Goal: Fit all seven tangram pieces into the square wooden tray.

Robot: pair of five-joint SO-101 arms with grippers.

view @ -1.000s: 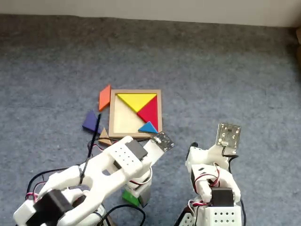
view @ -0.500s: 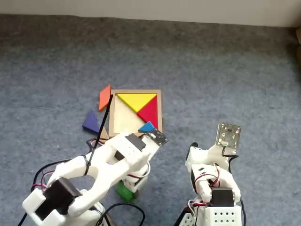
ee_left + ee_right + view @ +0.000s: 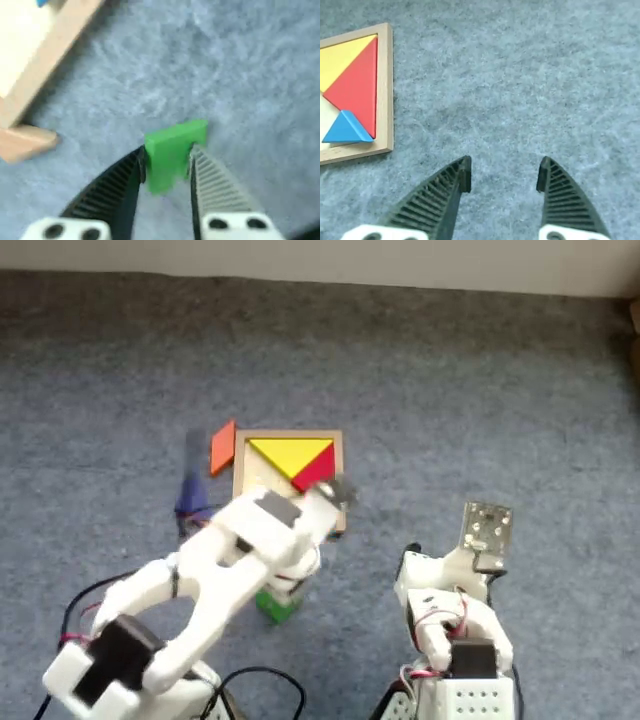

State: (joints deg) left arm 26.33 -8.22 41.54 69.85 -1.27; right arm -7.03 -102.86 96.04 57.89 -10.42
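Observation:
My left gripper (image 3: pixel 168 151) is shut on a green piece (image 3: pixel 175 142), one finger on each side of it, above the carpet. In the high view the green piece (image 3: pixel 275 606) hangs under the left arm, just short of the square wooden tray (image 3: pixel 239 475). The tray holds a yellow triangle (image 3: pixel 285 453) and a red triangle (image 3: pixel 318 472). In the right wrist view a blue triangle (image 3: pixel 347 130) lies in the tray's corner beside the red triangle (image 3: pixel 357 92). My right gripper (image 3: pixel 502 172) stands open over bare carpet, well off to the side of the tray (image 3: pixel 385 90).
An orange piece (image 3: pixel 222 447) and a purple piece (image 3: pixel 190 498) lie on the grey carpet beside the tray. A tan piece (image 3: pixel 25 142) rests against the tray's corner (image 3: pixel 45 55). The right arm (image 3: pixel 450 600) stands at the near right.
The left arm has swung toward the tray with the green piece in its gripper, and now covers the tray's near edge and the blue triangle. The right arm has kept still.

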